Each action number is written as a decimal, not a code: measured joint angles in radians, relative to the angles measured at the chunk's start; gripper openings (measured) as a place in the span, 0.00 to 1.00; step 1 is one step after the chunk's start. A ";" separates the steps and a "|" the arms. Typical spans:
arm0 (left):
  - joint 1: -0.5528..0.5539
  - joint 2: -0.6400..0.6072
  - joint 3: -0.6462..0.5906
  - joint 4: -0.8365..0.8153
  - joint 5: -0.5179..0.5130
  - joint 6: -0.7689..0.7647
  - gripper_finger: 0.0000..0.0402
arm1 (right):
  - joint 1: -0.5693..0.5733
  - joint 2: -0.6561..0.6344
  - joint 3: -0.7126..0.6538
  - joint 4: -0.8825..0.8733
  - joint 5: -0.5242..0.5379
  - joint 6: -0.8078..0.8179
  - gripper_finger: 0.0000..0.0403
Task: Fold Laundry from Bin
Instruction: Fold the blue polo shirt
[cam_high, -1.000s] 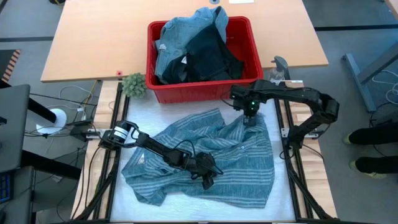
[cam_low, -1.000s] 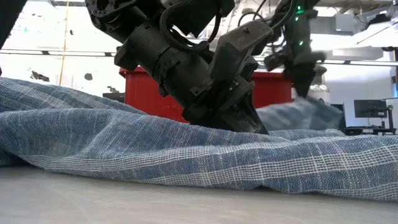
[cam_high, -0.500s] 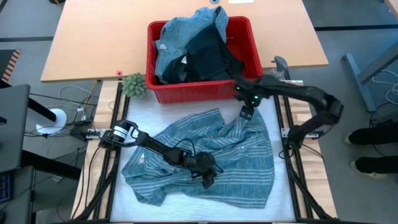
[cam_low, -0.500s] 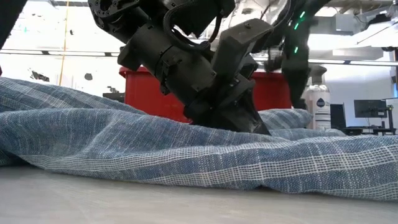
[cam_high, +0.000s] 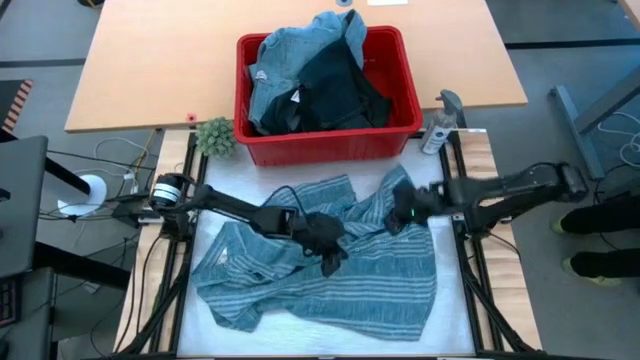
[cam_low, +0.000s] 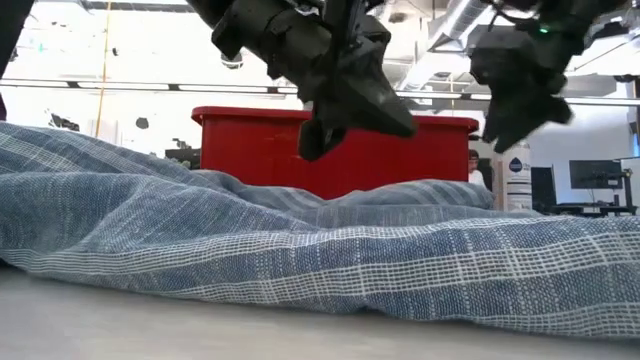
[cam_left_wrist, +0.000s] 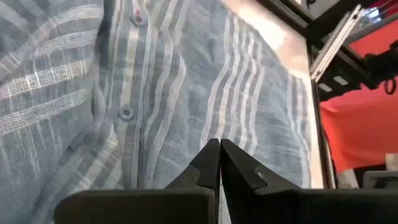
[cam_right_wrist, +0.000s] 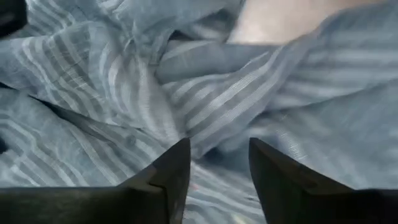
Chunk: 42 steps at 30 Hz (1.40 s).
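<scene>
The blue-grey white-striped shirt (cam_high: 330, 285) lies rumpled and spread on the white table top, its buttoned front (cam_left_wrist: 127, 112) showing in the left wrist view. My left gripper (cam_high: 330, 260) (cam_left_wrist: 219, 152) hangs shut over the shirt's middle, nothing between its fingers. My right gripper (cam_high: 398, 218) (cam_right_wrist: 214, 158) hovers open over the shirt's far right part, clear of the cloth in the low view (cam_low: 505, 130). Behind the shirt stands the red bin (cam_high: 400, 135), holding a light blue denim piece (cam_high: 285, 65) and a dark garment (cam_high: 335, 90).
A clear bottle (cam_high: 437, 130) stands by the bin's right corner and a small green plant (cam_high: 214, 136) by its left corner. Black frame rails (cam_high: 468, 270) run along both sides of the white top. A person's legs (cam_high: 600, 240) show beyond the right edge.
My left gripper, which lay low on the shirt's middle, has risen clear of it and drifted a little toward the far edge, still shut. My right gripper has let go of the shirt's far right part, which has dropped flat, then swung toward the near edge and rolled.
</scene>
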 joint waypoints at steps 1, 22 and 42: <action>0.008 -0.020 0.000 0.003 0.000 0.011 0.00 | 0.044 0.011 -0.023 0.020 0.036 0.056 0.41; 0.284 -0.114 -0.276 0.099 -0.132 0.060 0.00 | 0.339 0.219 -0.086 -0.034 0.240 0.535 0.04; 0.321 0.017 -0.314 0.022 -0.229 -0.019 0.00 | 0.390 0.409 -0.082 -0.079 0.103 0.705 0.04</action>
